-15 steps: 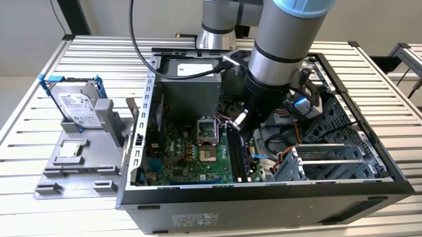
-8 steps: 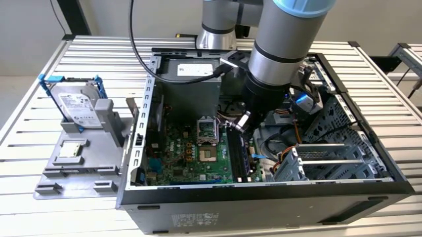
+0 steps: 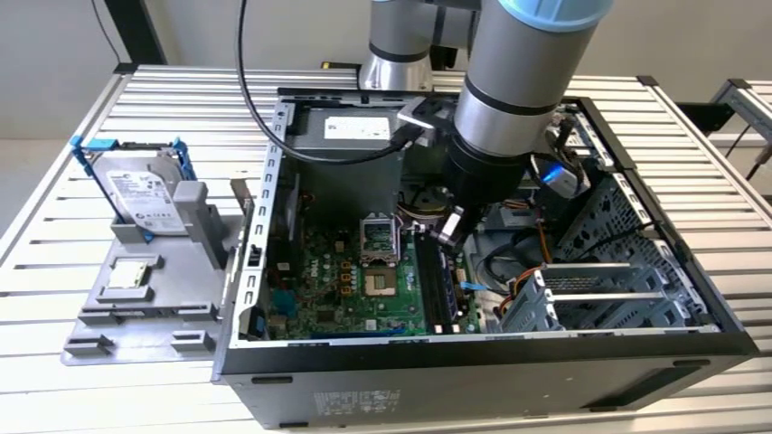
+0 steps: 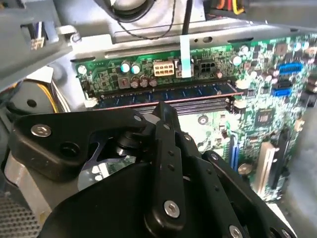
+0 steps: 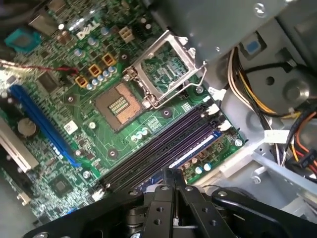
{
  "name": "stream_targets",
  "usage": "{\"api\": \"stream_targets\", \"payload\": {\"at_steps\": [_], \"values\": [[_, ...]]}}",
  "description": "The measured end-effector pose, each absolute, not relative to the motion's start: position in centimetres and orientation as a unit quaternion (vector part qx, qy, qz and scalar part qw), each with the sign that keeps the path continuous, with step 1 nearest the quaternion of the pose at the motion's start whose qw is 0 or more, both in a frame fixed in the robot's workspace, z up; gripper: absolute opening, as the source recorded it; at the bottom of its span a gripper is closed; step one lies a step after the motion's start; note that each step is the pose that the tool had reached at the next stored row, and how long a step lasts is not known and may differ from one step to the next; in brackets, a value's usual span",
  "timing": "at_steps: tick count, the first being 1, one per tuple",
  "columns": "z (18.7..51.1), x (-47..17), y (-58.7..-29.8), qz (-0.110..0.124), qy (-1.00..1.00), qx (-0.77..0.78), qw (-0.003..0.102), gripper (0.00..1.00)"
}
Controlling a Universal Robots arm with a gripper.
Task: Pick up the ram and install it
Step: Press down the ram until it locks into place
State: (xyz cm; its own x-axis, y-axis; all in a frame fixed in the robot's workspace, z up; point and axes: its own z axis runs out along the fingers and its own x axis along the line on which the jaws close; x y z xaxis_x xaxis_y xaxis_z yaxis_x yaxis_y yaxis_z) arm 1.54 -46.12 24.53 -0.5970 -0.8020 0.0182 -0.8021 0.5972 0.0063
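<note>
Seating step: ram (image 4: 168, 94) lies in its memory slot (image 5: 163, 144) just beyond the gripper (image 5: 173, 173), whose fingers are closed and empty; pressing home seems due.

A long worktable (image 3: 72, 226) of pale metal slats runs across the room, its ribs catching bright, even light. Behind it stands a plain light-grey wall (image 3: 241, 36), crossed by a dark upright post (image 3: 136, 32) at the exterior view's left. At the exterior view's right edge, a second slatted metal frame (image 3: 748, 99) sits just beside the table.
</note>
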Motion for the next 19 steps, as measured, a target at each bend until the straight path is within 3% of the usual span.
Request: {"api": "stream_targets", "payload": {"at_steps": [19], "values": [[24.54,1.55,-46.12,0.002,-0.807,0.591,0.008,0.0]]}}
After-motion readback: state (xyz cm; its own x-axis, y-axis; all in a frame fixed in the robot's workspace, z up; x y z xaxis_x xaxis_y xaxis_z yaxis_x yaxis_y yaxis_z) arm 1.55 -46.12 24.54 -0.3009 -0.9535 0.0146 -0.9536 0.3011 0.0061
